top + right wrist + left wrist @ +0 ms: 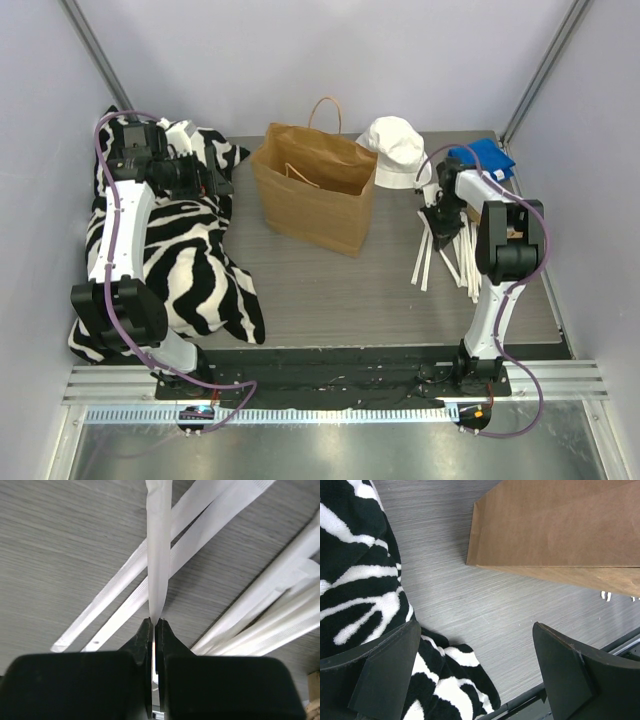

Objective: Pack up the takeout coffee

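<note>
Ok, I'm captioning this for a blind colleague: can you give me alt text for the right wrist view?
The right gripper is shut on one white paper-wrapped straw, pinched between its black fingertips. More wrapped straws lie scattered on the grey table beneath.

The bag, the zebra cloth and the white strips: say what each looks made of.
Bag: brown kraft paper, matte, with sharp creases and thin cord handles. Zebra cloth: plush fleece probably, fuzzy pile, soft folds. White strips: thin paper wrappers, likely over straws; crimped edges, flat ends; the right pincer pinches one.
</note>
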### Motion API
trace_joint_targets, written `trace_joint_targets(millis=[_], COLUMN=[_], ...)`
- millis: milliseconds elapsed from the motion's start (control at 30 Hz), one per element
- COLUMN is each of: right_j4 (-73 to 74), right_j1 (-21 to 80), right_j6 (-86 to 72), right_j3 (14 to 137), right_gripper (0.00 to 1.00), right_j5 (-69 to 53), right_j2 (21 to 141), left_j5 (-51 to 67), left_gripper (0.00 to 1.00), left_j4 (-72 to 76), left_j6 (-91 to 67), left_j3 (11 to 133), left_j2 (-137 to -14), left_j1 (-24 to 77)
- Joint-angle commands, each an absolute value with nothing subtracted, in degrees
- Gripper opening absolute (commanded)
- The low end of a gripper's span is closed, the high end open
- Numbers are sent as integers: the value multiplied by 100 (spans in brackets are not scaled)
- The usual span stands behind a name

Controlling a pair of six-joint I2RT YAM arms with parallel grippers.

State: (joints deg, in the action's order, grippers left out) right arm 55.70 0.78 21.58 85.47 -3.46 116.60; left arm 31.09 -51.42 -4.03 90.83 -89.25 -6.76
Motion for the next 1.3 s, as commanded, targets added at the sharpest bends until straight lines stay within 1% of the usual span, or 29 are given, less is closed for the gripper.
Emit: trace_joint_targets(millis=[0, 67, 167, 200, 333, 533, 767, 867, 900, 1000, 1133, 1267], right_j4=[5949, 5924, 5416, 5162, 4949, 4342, 4421, 4658, 4745, 4921, 5150, 5519], right_j1=[70, 70, 202, 263, 439, 448, 369, 115, -147, -482, -983, -1081], right_j6=[1575, 936, 197, 63, -325, -483, -27, 455, 553, 1000, 1414, 1643], right_j3=[9367, 9378, 9010, 8878, 8912, 8561, 8192, 8007, 7911, 7849, 8103, 8665], right_gripper=[1, 1, 1, 1, 1, 1, 1, 1, 1, 1, 1, 1], right_j5=[-1052, -1930, -2538, -2549, -2637, -2303, -1706, -1382, -1328, -1055, -827, -957], right_j2=[10847, 10828, 10951, 11003, 11442, 11610, 11690, 11681, 11672, 11593, 11601, 11768], left_j5=[3129, 3181, 3234, 3226, 3191, 3129, 3103, 3120, 3129, 3112, 3129, 3155], left_gripper=[100, 100, 100, 100, 100, 100, 100, 100, 100, 100, 99, 100], left_j4=[-5071, -5071, -5106, -5133, -5282, -5352, -5344, -5335, -5318, -5204, -5186, -5124], left_j6=[-369, -352, -343, -334, -255, -220, -229, -185, -167, -167, -167, -220], left_j3=[9070, 9053, 9070, 9088, 9167, 9194, 9176, 9158, 9141, 9035, 9009, 9044], left_j2=[-8763, -8789, -8815, -8842, -8833, -8780, -8771, -8754, -8737, -8649, -8701, -8789], left_j1=[-703, -712, -703, -721, -712, -703, -712, -703, -712, -712, -703, -703])
